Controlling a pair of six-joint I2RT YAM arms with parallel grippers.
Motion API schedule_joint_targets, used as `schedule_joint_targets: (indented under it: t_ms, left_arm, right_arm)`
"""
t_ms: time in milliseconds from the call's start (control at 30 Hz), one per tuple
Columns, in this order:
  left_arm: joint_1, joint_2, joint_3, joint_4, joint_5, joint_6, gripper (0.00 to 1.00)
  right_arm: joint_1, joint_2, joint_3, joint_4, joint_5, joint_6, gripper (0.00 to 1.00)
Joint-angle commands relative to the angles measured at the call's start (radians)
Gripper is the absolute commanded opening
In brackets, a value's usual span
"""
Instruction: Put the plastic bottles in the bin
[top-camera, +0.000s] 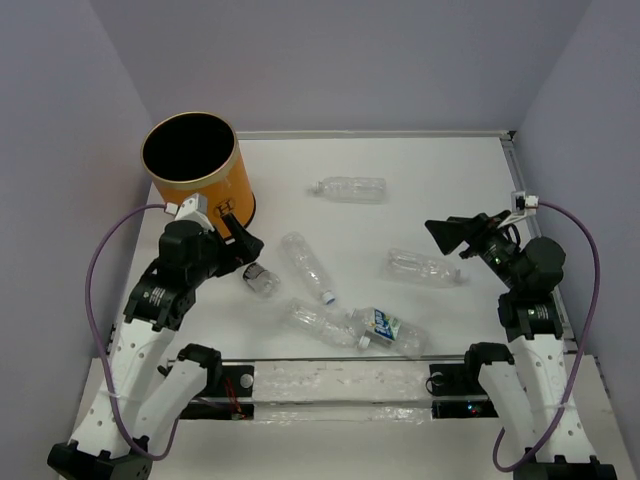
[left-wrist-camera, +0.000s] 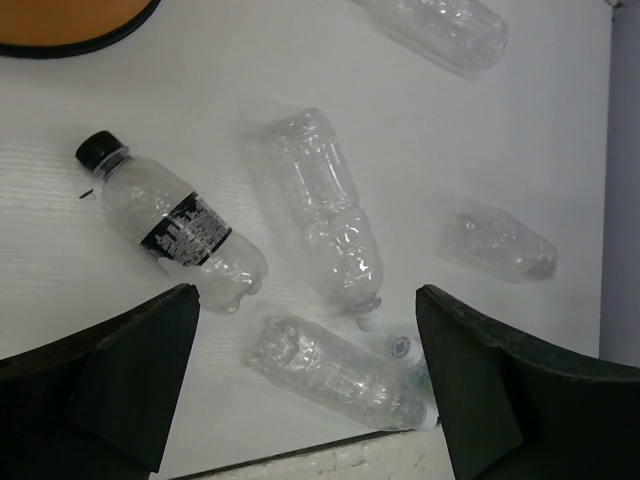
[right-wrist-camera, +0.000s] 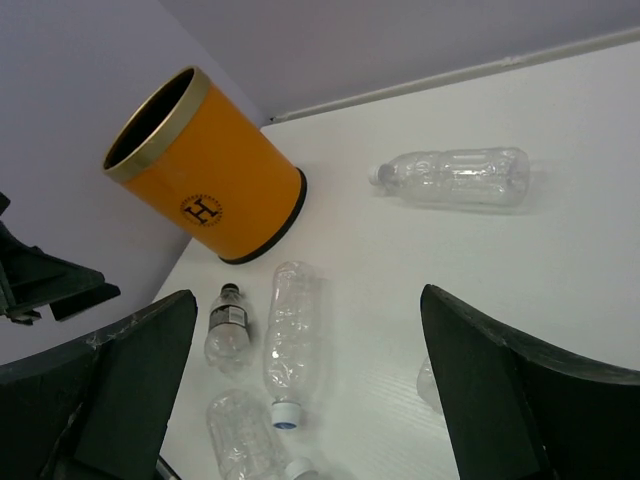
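Observation:
The orange-yellow bin (top-camera: 195, 170) stands upright at the far left, its black inside showing. Several clear crinkled bottles lie on the white table: one at the far middle (top-camera: 350, 188), one in the centre (top-camera: 305, 265), one at the right (top-camera: 425, 267), one near the front (top-camera: 320, 322), a labelled one (top-camera: 392, 328), and a small black-capped one (top-camera: 260, 280). My left gripper (top-camera: 242, 243) is open and empty, above the black-capped bottle (left-wrist-camera: 175, 225) and next to the bin. My right gripper (top-camera: 460, 235) is open and empty, above the right bottle.
Purple walls close in the table on the left, back and right. A clear plastic strip (top-camera: 330, 385) runs along the near edge between the arm bases. The bin (right-wrist-camera: 200, 165) and the far bottle (right-wrist-camera: 455, 178) also show in the right wrist view.

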Motion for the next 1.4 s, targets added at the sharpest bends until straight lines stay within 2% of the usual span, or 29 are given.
schedule_joint_targets:
  t_ms: [0, 167, 567, 733, 967, 1133, 1367]
  left_arm:
    - [-0.007, 0.053, 0.05, -0.152, -0.111, -0.038, 0.99]
    - [-0.006, 0.107, -0.008, -0.155, -0.156, -0.088, 0.99]
    - [-0.007, 0.171, -0.151, 0.045, -0.355, -0.131, 0.99]
    - [-0.006, 0.222, -0.227, 0.154, -0.366, -0.167, 0.99]
    - [-0.006, 0.328, -0.233, 0.204, -0.366, -0.191, 0.99]
    - [-0.007, 0.383, -0.266, 0.294, -0.334, -0.228, 0.99]
    - [-0.007, 0.466, -0.275, 0.38, -0.329, -0.233, 0.99]
  right_arm:
    - [-0.009, 0.002, -0.017, 0.061, -0.017, 0.0, 0.98]
    - [0.0, 0.018, -0.023, 0.074, -0.029, 0.007, 0.96]
    - [0.019, 0.233, 0.008, 0.071, -0.177, 0.016, 0.91]
    - [0.037, 0.253, -0.009, 0.057, -0.167, -0.007, 0.91]
    - [0.071, 0.259, -0.007, 0.04, -0.132, -0.026, 0.91]
    - [0.165, 0.298, -0.004, 0.04, -0.031, -0.054, 0.91]
    - [0.391, 0.448, 0.091, 0.005, 0.139, -0.126, 0.92]
